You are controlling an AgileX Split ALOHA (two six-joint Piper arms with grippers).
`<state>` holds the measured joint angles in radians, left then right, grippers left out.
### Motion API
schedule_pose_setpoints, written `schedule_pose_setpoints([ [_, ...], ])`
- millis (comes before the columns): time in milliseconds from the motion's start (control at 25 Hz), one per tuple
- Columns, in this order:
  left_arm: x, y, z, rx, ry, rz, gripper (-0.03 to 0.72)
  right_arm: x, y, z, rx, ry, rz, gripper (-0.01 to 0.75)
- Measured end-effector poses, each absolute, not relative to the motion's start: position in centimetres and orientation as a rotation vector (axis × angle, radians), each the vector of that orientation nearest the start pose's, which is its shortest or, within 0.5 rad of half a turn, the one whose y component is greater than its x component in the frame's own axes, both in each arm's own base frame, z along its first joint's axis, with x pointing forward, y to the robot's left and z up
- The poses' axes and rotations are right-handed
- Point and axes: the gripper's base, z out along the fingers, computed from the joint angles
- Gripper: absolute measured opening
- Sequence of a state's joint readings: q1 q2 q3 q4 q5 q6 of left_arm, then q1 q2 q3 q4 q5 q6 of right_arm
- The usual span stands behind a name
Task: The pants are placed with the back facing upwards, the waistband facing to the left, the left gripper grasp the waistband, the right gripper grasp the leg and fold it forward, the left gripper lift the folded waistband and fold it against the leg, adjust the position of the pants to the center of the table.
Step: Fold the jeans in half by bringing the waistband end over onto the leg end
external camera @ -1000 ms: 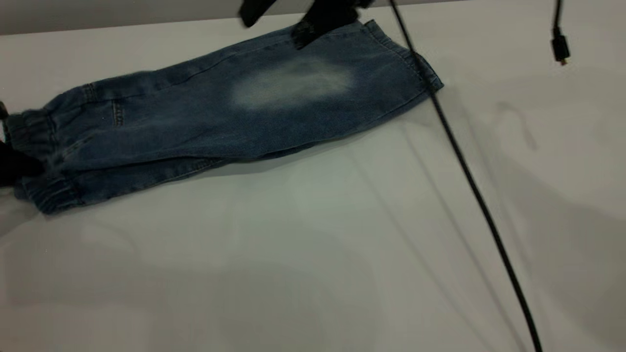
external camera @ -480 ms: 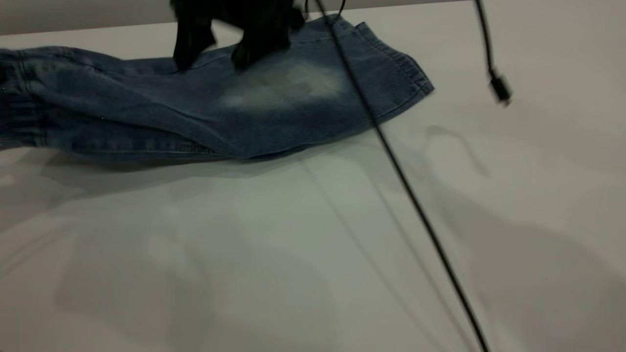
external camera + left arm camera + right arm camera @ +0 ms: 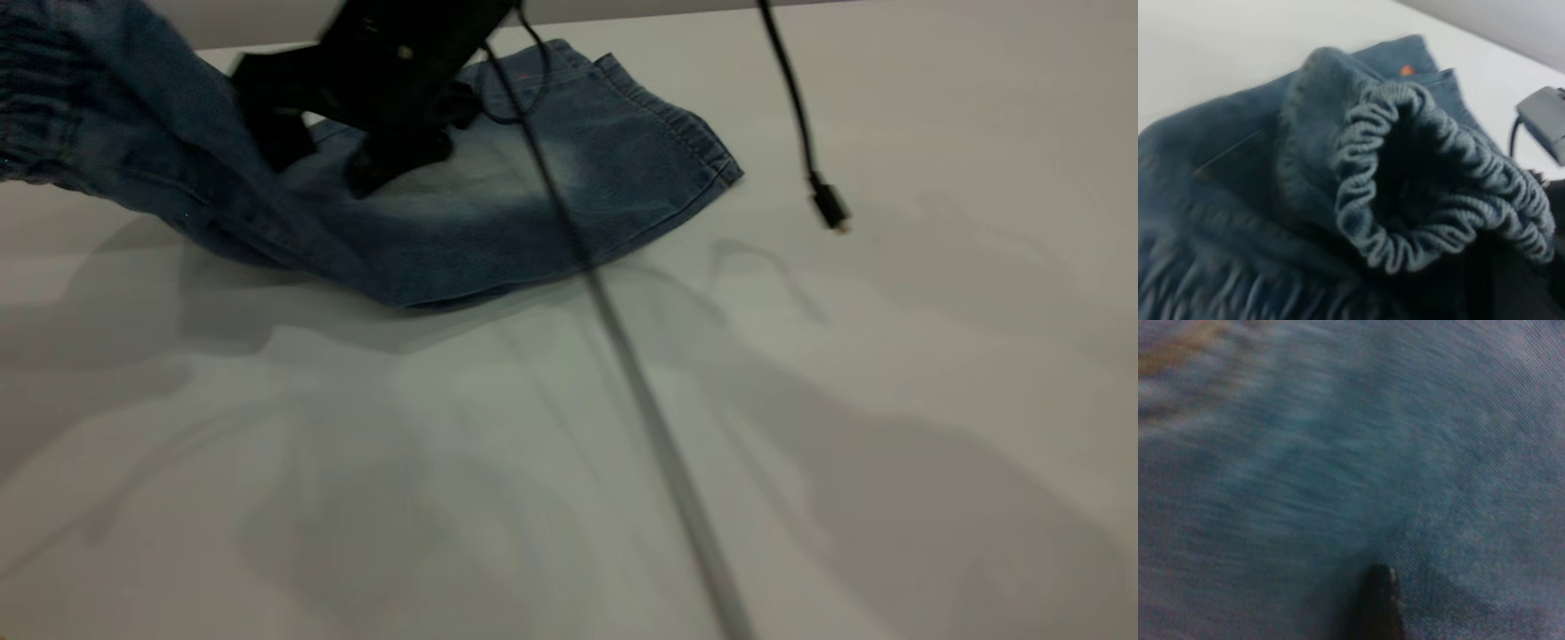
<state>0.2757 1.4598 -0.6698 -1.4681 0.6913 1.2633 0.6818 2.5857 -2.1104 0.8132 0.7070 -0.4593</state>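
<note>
Pants point(image 3: 498, 222) hung lifted at the waistband point(image 3: 1438, 200), held by the unseen left pincer; the right pincer point(image 3: 356, 151), width unclear, pressed the leg beside it.

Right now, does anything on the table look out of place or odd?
A loose black cable dangles over the table, its plug hanging free just right of the pants. The waistband end is raised off the surface, which fits the fold. Nothing looks torn or spilled.
</note>
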Motion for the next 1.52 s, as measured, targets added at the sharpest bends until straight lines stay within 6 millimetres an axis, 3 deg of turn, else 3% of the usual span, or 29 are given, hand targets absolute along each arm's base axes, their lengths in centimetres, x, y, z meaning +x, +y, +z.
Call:
schedule_pose_setpoints([
  [160, 27.1, 0.0, 21.3, -0.142, 2.245, -0.751, 0.09, 40.1, 37.5, 10.6, -0.916, 2.484, 0.932, 0.574],
  [400, 27.1, 0.0, 21.3, -0.136, 2.245, -0.757, 0.09, 42.7, 34.7, 12.5, -0.939, 2.502, 0.751, 0.574],
  [640, 27.2, -0.6, 22.1, -0.082, 2.217, -0.833, 0.09, 44.5, 32.0, 10.1, -0.922, 2.572, 0.531, 0.574],
  [800, 28.0, -0.7, 24.0, -0.051, 2.153, -0.865, 0.09, 44.4, 31.8, 7.4, -0.937, 2.62, 0.497, 0.574],
  [920, 28.7, -1.0, 25.3, -0.029, 2.121, -0.885, 0.09, 44.1, 32.1, 6.4, -0.902, 2.653, 0.565, 0.574],
  [1280, 29.9, -4.1, 26.3, 0.064, 2.108, -0.802, 0.09, 42.1, 34.2, 6.3, -0.99, 2.671, 0.655, 0.574],
  [1400, 29.9, -4.8, 26.1, 0.105, 2.114, -0.776, 0.09, 42.0, 34.0, 6.9, -0.977, 2.699, 0.662, 0.574],
  [1520, 30.0, -5.4, 25.7, 0.129, 2.127, -0.79, 0.09, 42.5, 33.5, 8.8, -0.976, 2.678, 0.659, 0.574],
])
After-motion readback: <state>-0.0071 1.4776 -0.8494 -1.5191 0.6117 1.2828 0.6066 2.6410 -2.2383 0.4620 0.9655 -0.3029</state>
